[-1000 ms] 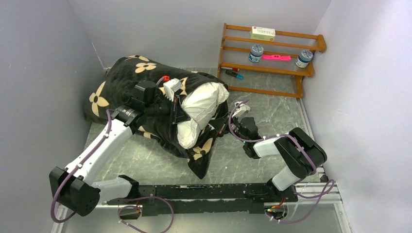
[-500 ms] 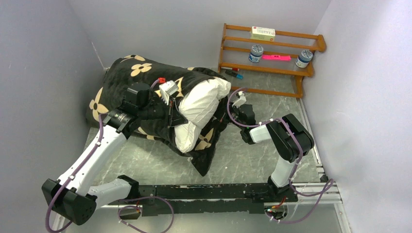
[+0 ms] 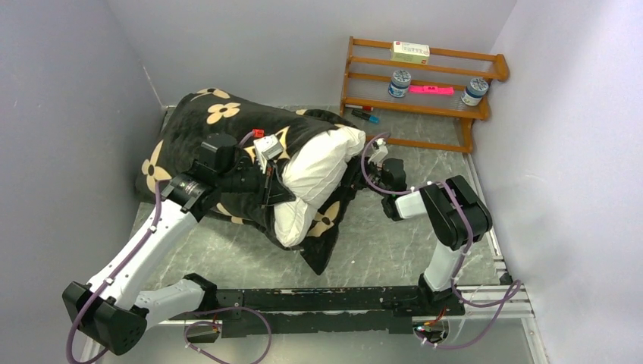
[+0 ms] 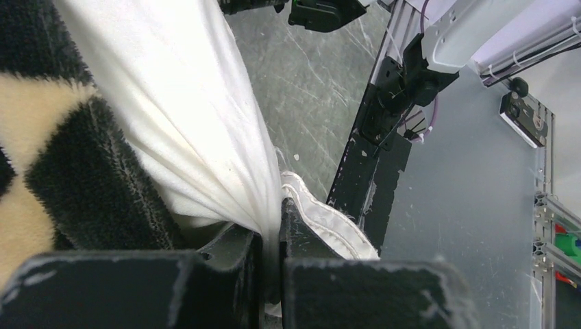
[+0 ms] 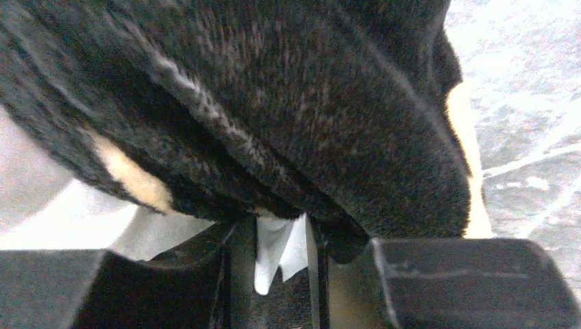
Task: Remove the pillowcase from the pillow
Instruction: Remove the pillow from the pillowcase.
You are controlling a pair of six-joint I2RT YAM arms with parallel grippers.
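The black plush pillowcase [image 3: 197, 129] with tan flowers lies at the back left and still covers most of the white pillow [image 3: 315, 174], whose bare end sticks out toward the right. My left gripper [image 3: 274, 188] reaches over the case and is shut on a bunched fold of the pillow's white fabric [image 4: 205, 137], the seamed edge poking out beside the jaws [image 4: 274, 214]. My right gripper [image 3: 365, 163] sits at the pillow's right end under the black case edge [image 5: 308, 123]. Its jaws stand a little apart, with a loose white fabric corner [image 5: 274, 253] hanging between them.
A wooden shelf [image 3: 421, 114] stands at the back right, holding two jars [image 3: 399, 82], a small box [image 3: 409, 51] and a pink marker [image 3: 431, 89]. Walls close in on the left, back and right. The black mounting rail [image 3: 326, 299] runs along the near edge.
The right gripper moved toward the back along the pillow's end and its jaws parted. The left arm shifted the pillow and case slightly toward the near edge, still gripping.
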